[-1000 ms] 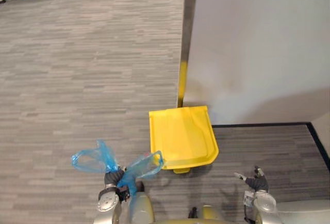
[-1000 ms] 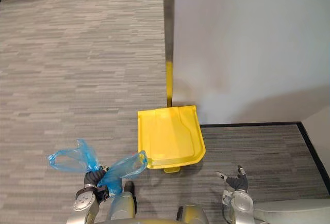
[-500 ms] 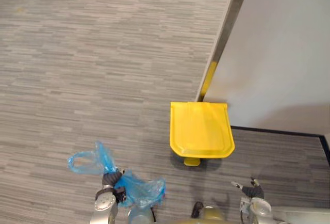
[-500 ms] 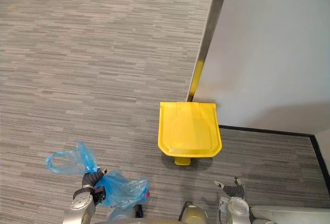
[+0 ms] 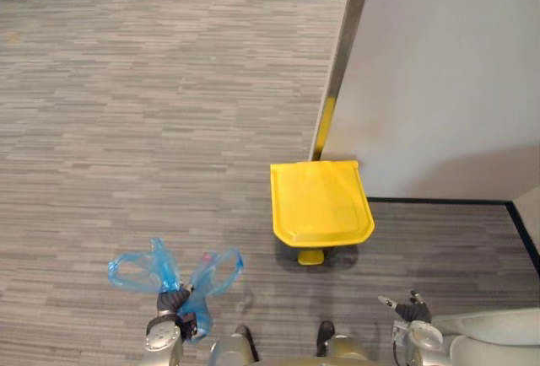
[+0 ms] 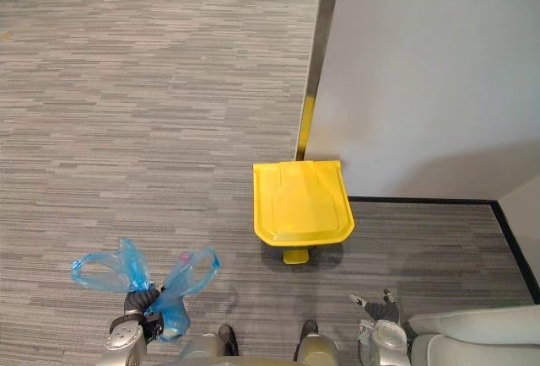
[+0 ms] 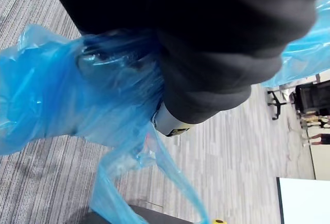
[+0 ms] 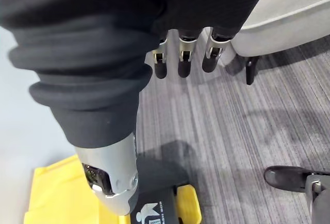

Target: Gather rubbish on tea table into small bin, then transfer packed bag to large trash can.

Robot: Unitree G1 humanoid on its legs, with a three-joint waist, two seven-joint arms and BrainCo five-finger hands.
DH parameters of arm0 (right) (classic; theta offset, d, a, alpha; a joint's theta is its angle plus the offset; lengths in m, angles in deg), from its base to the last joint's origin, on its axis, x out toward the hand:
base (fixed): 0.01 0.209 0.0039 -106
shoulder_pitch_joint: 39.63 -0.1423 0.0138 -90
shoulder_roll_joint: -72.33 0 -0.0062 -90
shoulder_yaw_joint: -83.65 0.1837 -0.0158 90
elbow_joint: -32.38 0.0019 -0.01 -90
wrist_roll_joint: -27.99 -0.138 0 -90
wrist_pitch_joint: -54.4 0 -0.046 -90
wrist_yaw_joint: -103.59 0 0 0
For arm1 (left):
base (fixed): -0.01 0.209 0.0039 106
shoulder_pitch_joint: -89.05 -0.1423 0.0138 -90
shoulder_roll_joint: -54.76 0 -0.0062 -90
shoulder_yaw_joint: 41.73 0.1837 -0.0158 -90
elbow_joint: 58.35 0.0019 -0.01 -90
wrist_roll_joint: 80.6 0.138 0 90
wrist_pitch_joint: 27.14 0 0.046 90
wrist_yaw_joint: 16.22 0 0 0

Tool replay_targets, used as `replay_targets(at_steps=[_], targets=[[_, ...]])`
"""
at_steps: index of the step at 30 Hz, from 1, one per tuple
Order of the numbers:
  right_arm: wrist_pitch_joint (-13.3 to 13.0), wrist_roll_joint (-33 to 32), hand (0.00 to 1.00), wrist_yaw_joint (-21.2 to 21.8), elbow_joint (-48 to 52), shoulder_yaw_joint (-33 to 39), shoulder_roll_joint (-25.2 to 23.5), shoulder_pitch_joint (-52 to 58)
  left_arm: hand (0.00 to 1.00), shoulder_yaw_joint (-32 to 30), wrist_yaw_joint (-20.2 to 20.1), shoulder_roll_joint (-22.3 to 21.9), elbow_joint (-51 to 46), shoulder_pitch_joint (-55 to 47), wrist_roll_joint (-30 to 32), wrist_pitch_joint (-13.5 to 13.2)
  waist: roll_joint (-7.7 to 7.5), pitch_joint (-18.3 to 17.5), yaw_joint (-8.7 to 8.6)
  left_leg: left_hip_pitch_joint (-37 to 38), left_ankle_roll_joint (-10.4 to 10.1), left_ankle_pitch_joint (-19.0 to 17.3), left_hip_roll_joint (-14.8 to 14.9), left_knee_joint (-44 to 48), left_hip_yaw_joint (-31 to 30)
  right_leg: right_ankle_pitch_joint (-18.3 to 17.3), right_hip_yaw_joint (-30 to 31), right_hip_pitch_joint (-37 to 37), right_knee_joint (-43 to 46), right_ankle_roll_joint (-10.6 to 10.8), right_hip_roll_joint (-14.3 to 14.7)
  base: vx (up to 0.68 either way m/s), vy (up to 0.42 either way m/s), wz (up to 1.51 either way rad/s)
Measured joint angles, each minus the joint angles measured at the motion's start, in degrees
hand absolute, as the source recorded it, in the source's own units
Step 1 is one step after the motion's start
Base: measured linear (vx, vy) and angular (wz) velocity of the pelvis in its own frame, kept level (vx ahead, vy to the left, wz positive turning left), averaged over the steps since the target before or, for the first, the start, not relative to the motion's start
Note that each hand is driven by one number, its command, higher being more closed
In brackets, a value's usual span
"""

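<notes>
In the left eye view the left hand point(image 5: 171, 305) has its fingers clenched round the gathered neck of the blue bag point(image 5: 135, 270). It holds the bag above the floor, well apart from the yellow trash can point(image 5: 321, 204), whose lid is down. The right hand point(image 5: 411, 308) hangs low on the other side. The left wrist view shows the bag's film bunched against that hand. In the right wrist view the right hand's fingers point(image 8: 183, 61) hang relaxed and empty above the can's pedal point(image 8: 186, 204). The bagging looks done; lifting the lid and dropping the bag in remain.
</notes>
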Motion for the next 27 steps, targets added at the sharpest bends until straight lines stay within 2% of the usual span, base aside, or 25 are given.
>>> replay_targets(at_steps=[1,2,3,4,5,7,8,10,11,12,13,14,15,16,17,18,20,23,27], targets=[[-0.04,-0.38,0.00,-0.03,2.13,0.02,-0.36,0.92,1.00,0.00,0.04,0.26,-1.10,-0.36,-0.01,-0.02,-0.56,0.95,0.05,-0.31,0.40,-2.87,0.35,3.49,-0.42,-1.64,-0.10,-1.73,7.05,0.64,-1.36,-0.04,0.082,0.01],[-0.02,-0.54,0.00,-0.02,2.83,0.02,-0.45,1.09,1.00,0.00,0.07,0.36,-1.08,-0.09,-0.02,0.03,-0.77,1.63,-0.13,-0.08,0.83,-3.85,0.35,4.63,-0.63,-1.64,0.03,-3.81,12.05,0.77,-2.21,-0.03,0.050,0.01],[-0.01,-1.08,0.00,0.00,3.42,0.00,-0.64,1.08,1.00,0.02,0.11,0.76,-1.08,0.16,-0.07,0.06,-0.66,3.24,-0.08,0.81,1.85,-5.16,0.67,6.45,-0.59,-2.11,0.47,-8.36,20.68,0.19,-3.14,0.01,0.025,-0.04],[0.01,-1.46,0.00,0.00,3.45,0.00,-0.70,1.09,1.00,0.09,0.13,0.88,-1.09,0.25,-0.08,0.08,-0.93,3.72,0.01,1.40,2.38,-5.67,0.84,6.96,-0.64,-2.72,0.36,-9.56,21.50,-0.10,-3.07,0.04,0.015,-0.02],[0.03,-1.70,0.00,-0.01,3.86,0.04,-0.92,1.08,1.00,0.69,0.21,1.38,-1.04,0.66,-0.08,0.09,-1.43,4.58,0.05,2.44,2.70,-6.69,1.23,7.86,-0.95,-2.72,-0.70,-11.66,19.96,-0.45,-3.14,0.10,-0.033,0.08],[-0.01,-1.75,0.00,0.01,3.86,0.23,-0.93,0.90,1.00,1.39,0.01,2.75,-0.55,2.55,-0.05,0.10,-2.10,5.62,0.09,2.84,3.03,-8.42,1.55,9.86,-1.75,-0.20,-3.33,-15.29,11.33,0.36,-2.98,0.13,-0.059,0.25],[0.05,-1.88,0.00,-0.04,3.81,0.45,-0.65,1.10,1.00,1.33,0.09,3.05,0.20,4.65,-0.04,0.09,-2.63,6.55,-0.11,2.60,2.31,-9.86,1.50,11.95,-2.27,2.75,-5.83,-15.50,2.64,2.17,-3.03,0.12,-0.094,0.52],[0.19,-2.15,0.00,-0.06,3.66,1.12,0.35,2.20,1.00,1.26,0.37,2.57,2.27,7.35,0.00,0.05,-2.44,7.10,-0.10,3.46,1.02,-13.46,1.17,15.69,-4.60,5.15,-6.62,-14.33,1.44,0.49,-3.50,0.21,-0.180,0.60],[0.21,-2.16,0.00,-0.03,3.66,2.36,1.36,2.12,1.00,1.49,0.77,1.51,3.13,8.71,0.00,0.07,-1.15,7.45,-0.24,4.15,0.17,-14.88,1.82,16.50,-6.78,5.04,-6.61,-14.37,5.31,0.37,-3.45,0.33,-0.247,0.50],[0.16,-2.17,0.00,0.07,3.56,4.28,1.68,2.65,1.00,1.56,0.84,0.84,3.19,9.27,0.05,-0.04,0.08,7.43,-0.17,4.93,-0.03,-15.08,2.00,14.68,-7.79,3.26,-5.90,-15.71,10.02,-0.71,-3.43,0.31,-0.228,0.54],[0.16,-2.18,0.00,0.08,3.36,5.41,1.66,2.84,1.00,1.47,0.85,0.78,3.37,9.43,0.07,-0.05,0.30,7.36,-0.11,5.63,-0.06,-15.07,1.95,13.49,-8.46,1.75,-4.02,-16.00,12.03,-1.65,-3.27,0.36,-0.275,0.72],[0.66,-2.31,0.00,0.14,3.14,8.17,1.55,3.77,1.00,1.06,0.88,0.64,4.30,9.68,0.27,0.00,0.51,6.98,-0.61,7.46,-0.69,-14.83,1.80,10.97,-10.65,-0.39,-0.93,-15.28,14.06,-1.68,-2.47,0.43,-0.285,0.79],[1.32,-2.30,0.00,0.16,2.43,11.00,1.79,4.72,1.00,0.87,1.22,-0.05,4.84,8.78,0.54,0.10,1.79,6.24,-1.04,9.90,-2.30,-14.43,2.75,8.24,-12.76,-2.17,-2.91,-13.79,15.48,-1.43,-1.87,0.44,-0.258,0.76],[1.34,-2.31,0.00,0.17,2.38,11.61,1.79,5.03,1.00,0.90,1.24,-0.21,4.82,8.04,0.55,0.17,2.44,5.39,-1.49,10.43,-2.85,-14.00,3.77,7.45,-13.24,-3.51,-4.66,-12.99,15.63,-1.46,-1.38,0.46,-0.210,0.50],[1.37,-2.37,0.00,0.15,2.33,11.67,1.61,5.47,1.00,1.34,1.23,-0.26,4.77,7.66,0.56,0.18,2.69,3.98,-1.62,10.79,-3.64,-11.38,5.02,6.93,-14.20,-5.70,-6.01,-12.38,16.18,-2.55,-0.40,0.50,-0.257,0.29],[1.19,-2.87,0.00,0.14,2.33,11.65,0.99,5.35,1.00,1.71,1.13,-0.84,4.76,7.63,0.46,0.15,2.19,2.84,-1.63,10.91,-4.25,-8.58,5.89,5.82,-14.21,-6.61,-6.67,-11.86,16.23,-3.80,0.31,0.48,-0.267,0.15],[0.88,-3.73,0.00,0.23,2.35,11.51,0.10,4.45,1.00,1.83,0.51,-2.02,4.73,7.81,0.45,0.00,2.10,1.30,-1.63,11.37,-5.76,-6.69,7.10,3.51,-13.89,-7.04,-7.57,-11.67,15.38,-4.34,1.52,0.30,-0.189,-0.02],[0.74,-4.18,0.00,0.89,2.11,11.04,-0.59,2.38,1.00,2.55,-0.35,-2.08,4.63,10.14,0.44,-0.08,1.97,1.30,-2.24,11.48,-7.25,-5.69,7.66,-0.77,-13.86,-6.90,-8.75,-12.10,14.54,-4.62,1.82,0.16,-0.103,0.16],[0.57,-3.84,0.00,1.35,2.20,2.33,-0.57,-0.52,1.00,2.51,-0.34,0.92,4.44,9.65,0.48,-0.35,0.38,0.43,-2.03,8.05,-7.51,-5.94,6.63,-1.92,-12.43,-5.72,-8.07,-15.98,14.16,-4.84,1.20,-0.06,0.027,0.06]])
